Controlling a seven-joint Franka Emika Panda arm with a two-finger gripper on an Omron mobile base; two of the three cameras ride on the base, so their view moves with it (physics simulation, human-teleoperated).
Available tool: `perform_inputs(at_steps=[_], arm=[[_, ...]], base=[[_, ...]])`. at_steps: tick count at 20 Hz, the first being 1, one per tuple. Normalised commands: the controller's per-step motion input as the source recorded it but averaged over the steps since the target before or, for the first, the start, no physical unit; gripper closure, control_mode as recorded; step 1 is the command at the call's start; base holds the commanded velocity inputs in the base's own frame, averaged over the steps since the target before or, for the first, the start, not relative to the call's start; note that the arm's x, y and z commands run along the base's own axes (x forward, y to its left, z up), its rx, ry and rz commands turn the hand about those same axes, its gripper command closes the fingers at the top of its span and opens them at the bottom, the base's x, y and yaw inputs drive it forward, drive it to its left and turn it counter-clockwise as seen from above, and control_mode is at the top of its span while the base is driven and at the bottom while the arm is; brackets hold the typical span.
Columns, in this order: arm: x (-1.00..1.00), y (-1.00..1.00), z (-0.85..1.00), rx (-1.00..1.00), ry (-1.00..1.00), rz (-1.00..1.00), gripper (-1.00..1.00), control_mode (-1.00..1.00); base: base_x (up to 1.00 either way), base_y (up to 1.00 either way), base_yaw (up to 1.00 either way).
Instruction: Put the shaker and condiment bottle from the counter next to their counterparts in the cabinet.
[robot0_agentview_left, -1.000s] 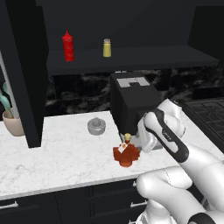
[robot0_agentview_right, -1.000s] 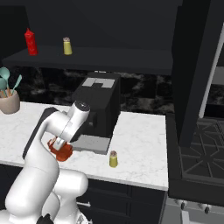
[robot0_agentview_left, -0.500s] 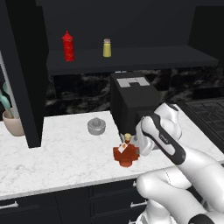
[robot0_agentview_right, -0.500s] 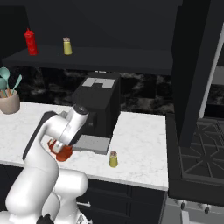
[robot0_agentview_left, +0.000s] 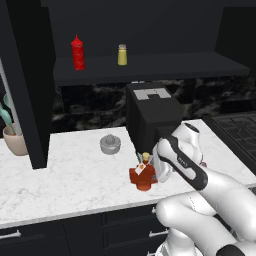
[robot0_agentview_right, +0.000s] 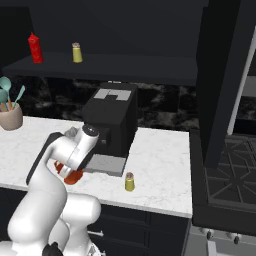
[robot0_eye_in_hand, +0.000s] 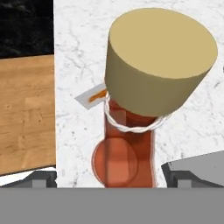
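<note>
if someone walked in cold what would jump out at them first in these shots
The white robot arm bends low over the white marble counter, its open two-finger gripper right at a squat orange-red bottle with a yellowish cap in front of the black coffee machine. Above, a slim bright red squeeze bottle and a small yellow shaker stand apart on the dark cabinet shelf. Another small yellow-olive shaker stands alone near the counter's front edge.
</note>
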Motion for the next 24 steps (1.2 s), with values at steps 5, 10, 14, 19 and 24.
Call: perform_inputs(at_steps=[5,10,14,19,24], arm=[[0.07,0.04,-0.24,0.0,0.0,0.0,-1.0,-1.0],[0.06,0.05,-0.26,-0.01,0.0,0.0,-1.0,-1.0],[0.0,0.31,-0.31,-0.12,0.0,0.0,1.0,-1.0],[0.01,0.04,-0.16,-0.01,0.0,0.0,1.0,-1.0],[-0.17,-0.06,-0.05,0.04,-0.03,0.0,1.0,-1.0]], base=[[0.0,0.0,0.0],[0.0,0.0,0.0],[0.0,0.0,0.0],[0.0,0.0,0.0],[0.0,0.0,0.0]])
